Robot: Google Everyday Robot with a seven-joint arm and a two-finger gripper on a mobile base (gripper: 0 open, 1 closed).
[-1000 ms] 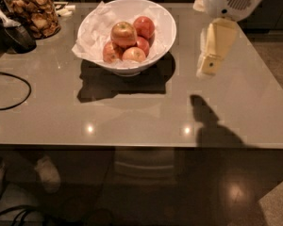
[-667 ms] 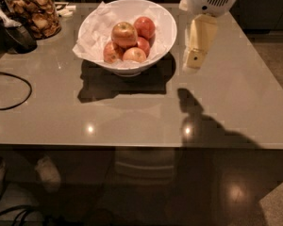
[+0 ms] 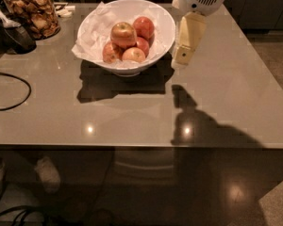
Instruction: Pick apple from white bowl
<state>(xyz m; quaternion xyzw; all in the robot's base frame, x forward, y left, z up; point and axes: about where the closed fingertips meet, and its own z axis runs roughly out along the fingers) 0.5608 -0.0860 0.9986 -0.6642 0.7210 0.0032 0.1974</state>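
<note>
A jar of snacks (image 3: 32, 13) and a black cable (image 3: 9, 93) lie far left on the surface (image 3: 132, 121), out of the way. The apple (image 3: 123, 34) tops the pile in the white bowl (image 3: 166, 22), propped on smaller red apples (image 3: 144, 27) beside crumpled paper (image 3: 92, 32). An off-centre push could roll it aside or snag the paper. The hand (image 3: 183, 55) hangs just outside the bowl's right rim, carrying nothing; how far open it is I cannot tell. Coming in low, it could knock the rim.
</note>
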